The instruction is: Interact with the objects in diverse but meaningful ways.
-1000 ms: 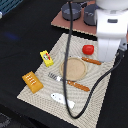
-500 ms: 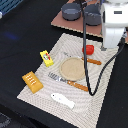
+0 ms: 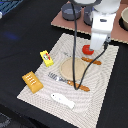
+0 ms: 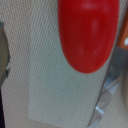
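- A dark tabletop carries a pale woven mat; grey pots stand on a brown board behind it.
- Compared with 0.5 s ago, the arm sits lower over the red tomato-like ball, hiding more of it.
- The ball is smooth and glossy, beside the round tan plate.
- The fingers' state cannot be told.
- The orange ridged block, yellow packet and white fish-like piece lie apart on the mat.

No legible text, numbers or brand names are showing in either view. The yellow packet is carrying a red-white mark, too blurred to read.
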